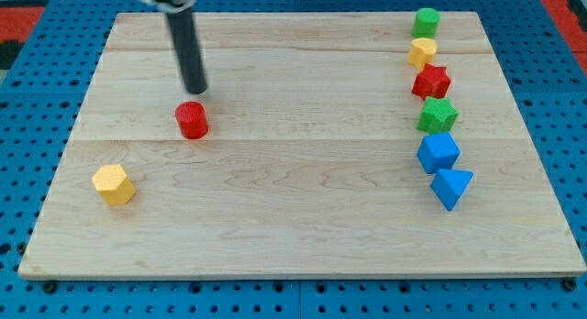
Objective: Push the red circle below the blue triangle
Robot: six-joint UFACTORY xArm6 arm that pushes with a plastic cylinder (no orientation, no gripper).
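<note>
With no claw to open or close, my tip sits just above the red circle, far left of the blue triangle, so approach is ending and a long rightward-downward push comes next.

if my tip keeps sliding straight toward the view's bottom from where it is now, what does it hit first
Most likely the red circle. My tip sits just above it in the view, nearly in line and seemingly with a small gap. The circle lies slightly to the view's left, so contact may be off-centre; depth is hard to judge.
</note>
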